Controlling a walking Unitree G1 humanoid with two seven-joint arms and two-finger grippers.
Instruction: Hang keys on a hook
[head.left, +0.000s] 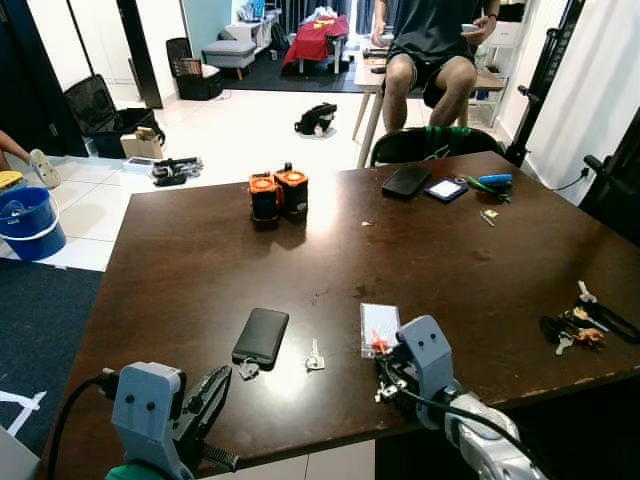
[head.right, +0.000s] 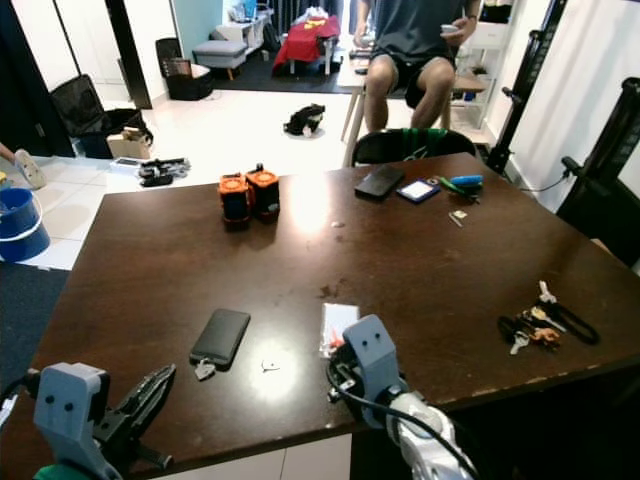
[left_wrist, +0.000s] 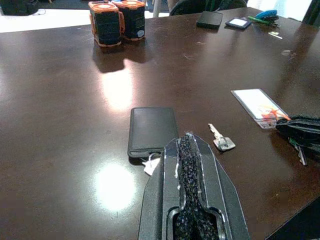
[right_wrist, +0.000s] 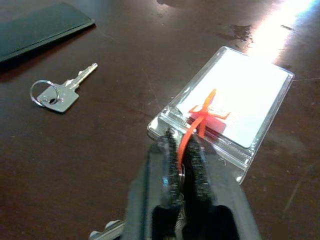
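Key (right_wrist: 59, 92) lying flat on a dark table (head.left: 200, 260), between a black phone (head.left: 261, 335) and a clear card holder (right_wrist: 235, 95). Right gripper (right_wrist: 183, 150) pinches the holder's orange strap (right_wrist: 197, 122). Left gripper (left_wrist: 187, 150), fingers closed and empty, hovers at the phone's near end.

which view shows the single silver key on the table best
The right wrist view: the silver key lies close and sharp, ring and blade both readable, apart from the clear card holder. The left wrist view shows it smaller, beside the black phone. Both eye views show it as a tiny glint on the table.
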